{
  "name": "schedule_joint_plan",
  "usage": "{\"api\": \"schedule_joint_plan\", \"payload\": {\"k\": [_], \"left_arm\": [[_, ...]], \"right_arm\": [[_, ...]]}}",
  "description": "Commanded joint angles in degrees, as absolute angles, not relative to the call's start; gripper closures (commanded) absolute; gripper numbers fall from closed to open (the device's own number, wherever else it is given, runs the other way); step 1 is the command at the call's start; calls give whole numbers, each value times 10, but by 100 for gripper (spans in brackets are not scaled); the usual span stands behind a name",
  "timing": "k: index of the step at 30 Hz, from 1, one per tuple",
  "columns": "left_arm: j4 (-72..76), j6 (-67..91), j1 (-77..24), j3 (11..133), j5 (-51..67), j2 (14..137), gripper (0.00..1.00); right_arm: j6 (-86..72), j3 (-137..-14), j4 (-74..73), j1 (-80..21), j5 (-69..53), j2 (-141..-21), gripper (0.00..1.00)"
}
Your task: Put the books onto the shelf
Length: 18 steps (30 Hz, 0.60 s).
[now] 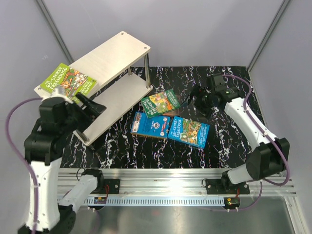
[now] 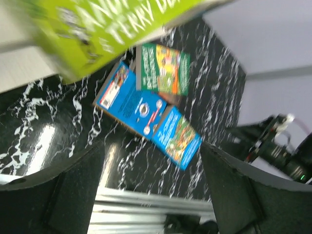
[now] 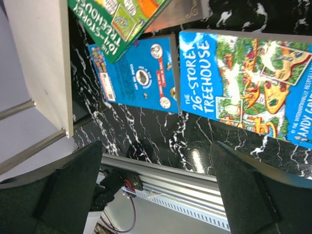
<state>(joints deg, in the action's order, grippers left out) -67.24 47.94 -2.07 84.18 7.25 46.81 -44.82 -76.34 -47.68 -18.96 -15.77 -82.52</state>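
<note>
My left pincer point(image 2: 152, 161) gapes wide and empty just beside the green book point(image 1: 68, 79) on the shelf point(image 1: 112, 53). The right pincer point(image 3: 156, 161) is likewise spread and empty, near the blue book point(image 3: 243, 83).

Lime book point(image 2: 107, 29) blurred, cropped by top edge in left wrist view. Right wrist view: 26-Storey book point(image 3: 243, 83) cropped at right edge, dark green book point(image 3: 117, 22) cropped at top.

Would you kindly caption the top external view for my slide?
Lime book atop the shelf; four books on the table; left tool, right tool open.
</note>
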Motion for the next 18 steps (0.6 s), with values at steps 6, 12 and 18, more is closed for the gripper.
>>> {"api": "schedule_joint_plan", "payload": {"k": [6,12,18], "left_arm": [[-571,460,-363,824,-133,589,16],[-484,440,-403,732,-101,657,11],[-441,424,-403,719,-111,785,10]], "right_arm": [[-440,-777,-382,-148,-228,-913,0],[-432,-873,-341,-147,-287,-1034,1],[-392,-1032,-394,-130,-269,-1176,1]]}}
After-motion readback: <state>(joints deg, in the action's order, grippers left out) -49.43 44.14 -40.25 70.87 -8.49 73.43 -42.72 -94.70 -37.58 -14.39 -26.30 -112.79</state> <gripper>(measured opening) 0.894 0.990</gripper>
